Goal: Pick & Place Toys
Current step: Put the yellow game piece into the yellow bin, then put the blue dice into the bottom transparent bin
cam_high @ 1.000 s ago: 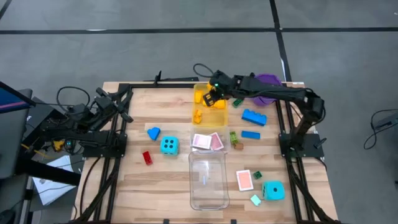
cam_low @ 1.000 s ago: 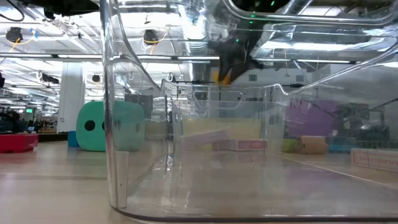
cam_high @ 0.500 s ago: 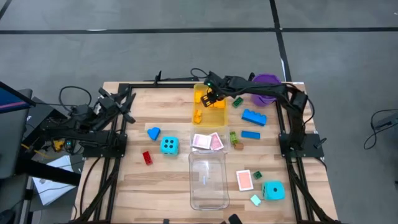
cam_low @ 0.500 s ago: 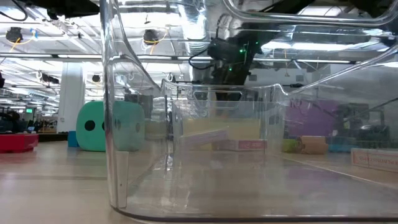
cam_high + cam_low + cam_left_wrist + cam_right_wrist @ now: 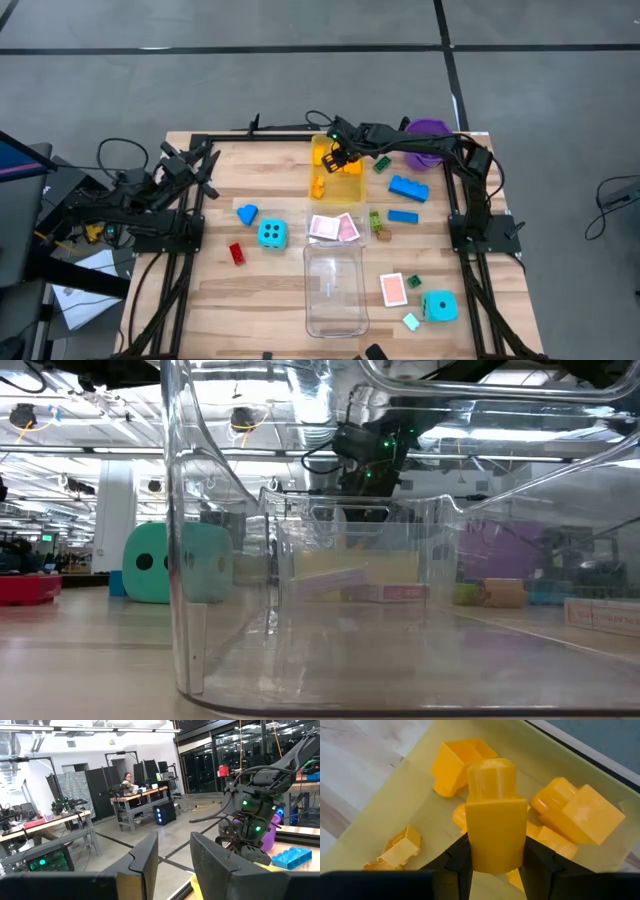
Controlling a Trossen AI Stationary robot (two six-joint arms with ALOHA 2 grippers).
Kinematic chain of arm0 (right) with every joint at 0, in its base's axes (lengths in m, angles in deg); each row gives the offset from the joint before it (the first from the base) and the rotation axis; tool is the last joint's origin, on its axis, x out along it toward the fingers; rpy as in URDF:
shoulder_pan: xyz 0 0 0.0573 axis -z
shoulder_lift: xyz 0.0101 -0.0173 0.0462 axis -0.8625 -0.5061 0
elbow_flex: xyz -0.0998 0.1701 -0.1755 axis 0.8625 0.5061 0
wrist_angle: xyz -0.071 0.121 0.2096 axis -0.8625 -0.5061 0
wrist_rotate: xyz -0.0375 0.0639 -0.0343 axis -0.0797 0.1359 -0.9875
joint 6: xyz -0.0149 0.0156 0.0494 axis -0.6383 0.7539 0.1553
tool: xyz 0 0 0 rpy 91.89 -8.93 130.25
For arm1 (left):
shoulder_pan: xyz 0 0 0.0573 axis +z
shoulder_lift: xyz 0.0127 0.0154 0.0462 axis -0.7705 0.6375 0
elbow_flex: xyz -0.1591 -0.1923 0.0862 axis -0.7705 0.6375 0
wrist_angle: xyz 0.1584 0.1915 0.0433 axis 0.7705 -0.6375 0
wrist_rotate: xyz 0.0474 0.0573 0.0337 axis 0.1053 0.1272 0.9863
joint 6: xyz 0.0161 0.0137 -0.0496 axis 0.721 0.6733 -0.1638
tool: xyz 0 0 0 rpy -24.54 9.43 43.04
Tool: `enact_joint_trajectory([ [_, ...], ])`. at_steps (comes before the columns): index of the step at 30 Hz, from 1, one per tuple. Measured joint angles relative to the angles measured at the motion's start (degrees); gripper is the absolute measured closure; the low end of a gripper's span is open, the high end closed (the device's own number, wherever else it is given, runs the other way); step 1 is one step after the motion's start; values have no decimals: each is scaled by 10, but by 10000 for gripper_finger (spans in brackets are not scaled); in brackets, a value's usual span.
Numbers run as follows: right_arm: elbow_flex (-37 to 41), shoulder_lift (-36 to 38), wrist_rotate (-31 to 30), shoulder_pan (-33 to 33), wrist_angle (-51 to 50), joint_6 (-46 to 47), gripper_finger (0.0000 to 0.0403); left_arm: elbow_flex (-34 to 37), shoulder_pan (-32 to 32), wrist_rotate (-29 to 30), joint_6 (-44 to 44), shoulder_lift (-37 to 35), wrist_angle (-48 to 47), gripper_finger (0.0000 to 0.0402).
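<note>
The right gripper (image 5: 495, 862) is clenching a yellow plastic peg-topped brick (image 5: 495, 822), its long axis upright, directly above the yellow-tinted rectangular tray (image 5: 352, 186) at the table's far edge.

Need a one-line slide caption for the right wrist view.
Right gripper holds a yellow brick above the yellow-tinted tray of yellow pieces.

In the low view, the clear tray (image 5: 300, 610) up close is cut off, blurring everything seen through it.
</note>
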Motion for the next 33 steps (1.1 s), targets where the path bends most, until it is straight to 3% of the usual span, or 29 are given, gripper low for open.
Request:
enact_joint_trajectory([
  [10, 0, 0, 0, -1, 16, -8, 272, 0, 0, 0, 0, 0, 0, 294],
  [26, 0, 4, -32, -3, 40, -29, 176, 0, 0, 0, 0, 0, 0, 294],
  [30, 0, 25, -38, -24, 27, -37, 173, 0, 0, 0, 0, 0, -1, 294],
  [33, 0, 46, -78, -59, 10, -41, 173, 0, 0, 0, 0, 0, -6, 294],
])
